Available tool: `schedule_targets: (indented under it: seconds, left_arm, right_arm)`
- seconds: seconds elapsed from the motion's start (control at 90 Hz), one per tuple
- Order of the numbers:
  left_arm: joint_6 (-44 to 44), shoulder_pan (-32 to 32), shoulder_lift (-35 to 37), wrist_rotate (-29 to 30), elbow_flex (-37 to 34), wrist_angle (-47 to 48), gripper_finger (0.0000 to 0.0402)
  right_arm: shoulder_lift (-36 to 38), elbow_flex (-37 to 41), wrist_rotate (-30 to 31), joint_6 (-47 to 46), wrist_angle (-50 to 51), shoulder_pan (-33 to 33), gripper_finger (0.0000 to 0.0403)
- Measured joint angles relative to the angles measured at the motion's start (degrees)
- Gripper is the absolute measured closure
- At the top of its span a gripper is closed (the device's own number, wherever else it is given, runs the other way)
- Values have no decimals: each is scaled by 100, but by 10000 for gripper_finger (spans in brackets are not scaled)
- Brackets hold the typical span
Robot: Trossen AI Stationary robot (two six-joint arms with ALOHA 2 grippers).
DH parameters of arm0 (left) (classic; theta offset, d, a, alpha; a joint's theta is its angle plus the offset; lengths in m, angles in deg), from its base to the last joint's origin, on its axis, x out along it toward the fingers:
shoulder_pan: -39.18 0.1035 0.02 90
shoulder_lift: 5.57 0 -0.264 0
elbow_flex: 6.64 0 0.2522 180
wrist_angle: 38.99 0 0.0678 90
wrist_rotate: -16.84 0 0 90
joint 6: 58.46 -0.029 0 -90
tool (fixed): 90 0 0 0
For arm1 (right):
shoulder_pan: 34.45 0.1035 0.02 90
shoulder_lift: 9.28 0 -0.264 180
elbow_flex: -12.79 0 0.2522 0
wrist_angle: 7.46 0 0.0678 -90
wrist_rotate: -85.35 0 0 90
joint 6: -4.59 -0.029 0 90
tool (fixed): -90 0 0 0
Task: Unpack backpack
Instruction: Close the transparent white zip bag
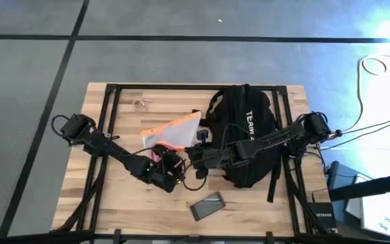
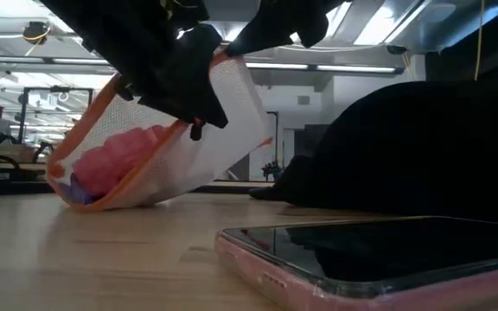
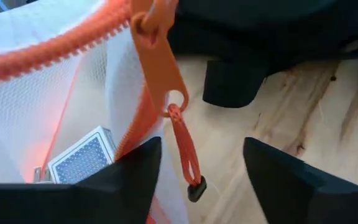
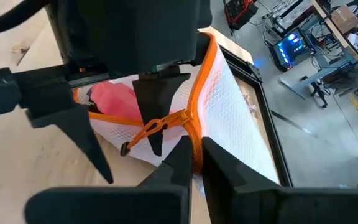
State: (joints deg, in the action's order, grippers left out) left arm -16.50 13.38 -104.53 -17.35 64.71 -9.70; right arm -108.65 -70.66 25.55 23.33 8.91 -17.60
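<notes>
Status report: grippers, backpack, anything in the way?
Right gripper shut on mesh pouch; left gripper open at its zipper. Backpack beside it. Phone nearby.

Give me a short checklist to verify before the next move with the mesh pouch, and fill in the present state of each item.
1. Right gripper shut on the orange edge of the mesh pouch: ok.
2. Left gripper open around the zipper pull, not yet closed: ok.
3. Pouch out of the backpack: ok, lying beside it.
4. Phone clear of both arms: ok.
5. Zipper fully shut: cannot tell.
6. Pouch contents secure: cannot tell; pink item visible inside.
</notes>
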Motion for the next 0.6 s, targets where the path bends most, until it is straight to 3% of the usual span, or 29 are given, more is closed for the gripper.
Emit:
schedule_targets:
  seconds: [0.344, 0.6]
  left_arm:
    - [-262, -82, 7, -443, 0, 7, 384]
    - [-265, -238, 77, -431, 0, 76, 397]
  right_arm:
    - [0, 0, -33, 0, 9, 0, 400]
    - [0, 0, 26, -3, 156, 1, 400]
